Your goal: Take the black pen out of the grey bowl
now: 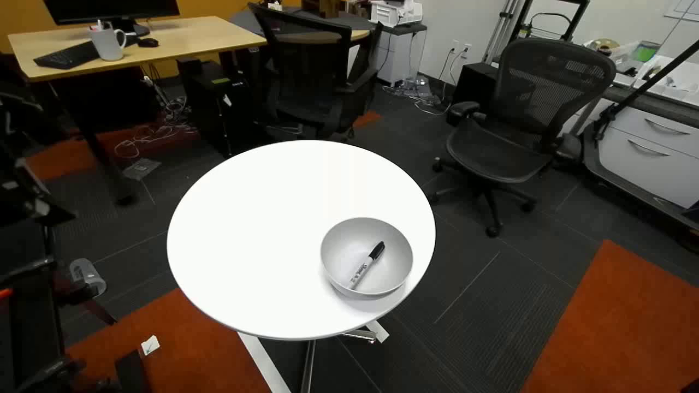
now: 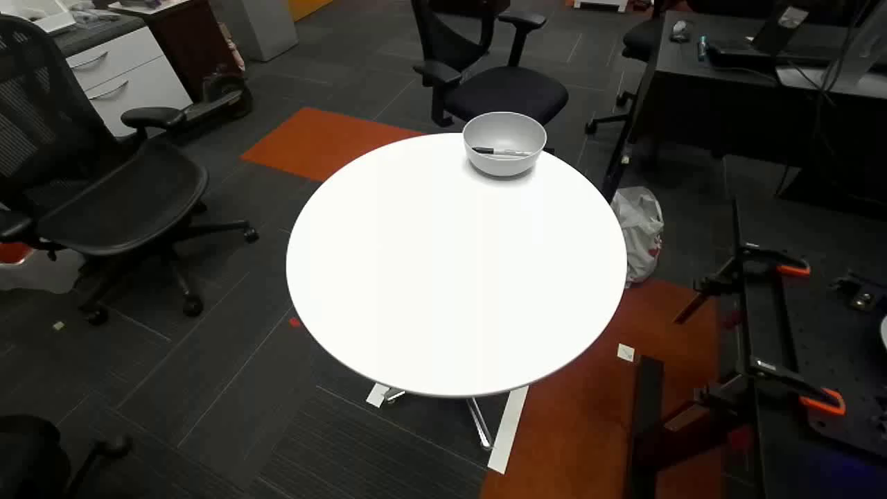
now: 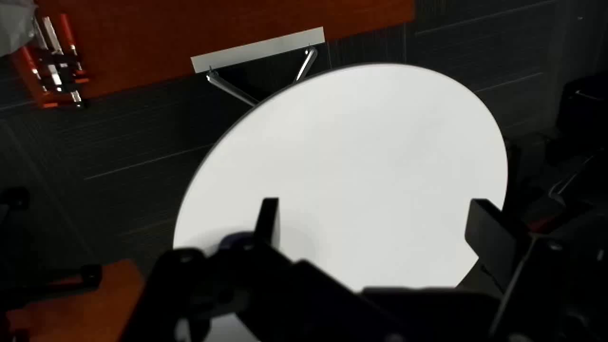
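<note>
The grey bowl stands upright near the edge of the round white table; it also shows in an exterior view. The black pen lies inside the bowl, with a black cap and a pale lettered body, and leans on the inner wall; it shows too in an exterior view. My gripper is open in the wrist view, fingers wide apart, with only bare white tabletop between them. The gripper is near the edge of both exterior views. In the wrist view I cannot make out the pen or bowl; the gripper covers the lower part.
A black mesh chair stands beyond the table, and another chair stands near the bowl's side. A black bench with orange-tipped clamps stands beside the table. A wooden desk is at the back. A plastic bag lies on the floor.
</note>
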Motion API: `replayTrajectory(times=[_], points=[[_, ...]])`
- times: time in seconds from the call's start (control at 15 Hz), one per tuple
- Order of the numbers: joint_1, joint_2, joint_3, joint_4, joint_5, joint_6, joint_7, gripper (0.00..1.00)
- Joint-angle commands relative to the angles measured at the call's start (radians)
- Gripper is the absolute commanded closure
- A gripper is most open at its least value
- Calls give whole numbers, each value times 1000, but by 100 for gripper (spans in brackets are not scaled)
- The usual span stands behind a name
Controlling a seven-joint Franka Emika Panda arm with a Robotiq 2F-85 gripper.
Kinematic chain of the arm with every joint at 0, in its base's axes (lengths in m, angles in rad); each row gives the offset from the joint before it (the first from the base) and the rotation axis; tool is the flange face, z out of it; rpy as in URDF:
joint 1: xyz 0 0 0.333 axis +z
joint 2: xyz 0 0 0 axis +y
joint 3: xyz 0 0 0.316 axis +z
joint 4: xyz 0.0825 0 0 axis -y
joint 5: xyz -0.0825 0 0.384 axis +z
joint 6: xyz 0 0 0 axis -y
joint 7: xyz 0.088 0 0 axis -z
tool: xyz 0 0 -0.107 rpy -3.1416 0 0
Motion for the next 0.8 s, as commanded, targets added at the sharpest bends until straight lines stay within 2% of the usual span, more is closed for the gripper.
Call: replayTrajectory(times=[0.0,0.4,0.73], points=[[-24,7,24,2,21,-3,-17,0],[-24,7,24,2,21,-3,-17,0],[9,161,76,100,-48,95,-49,0]])
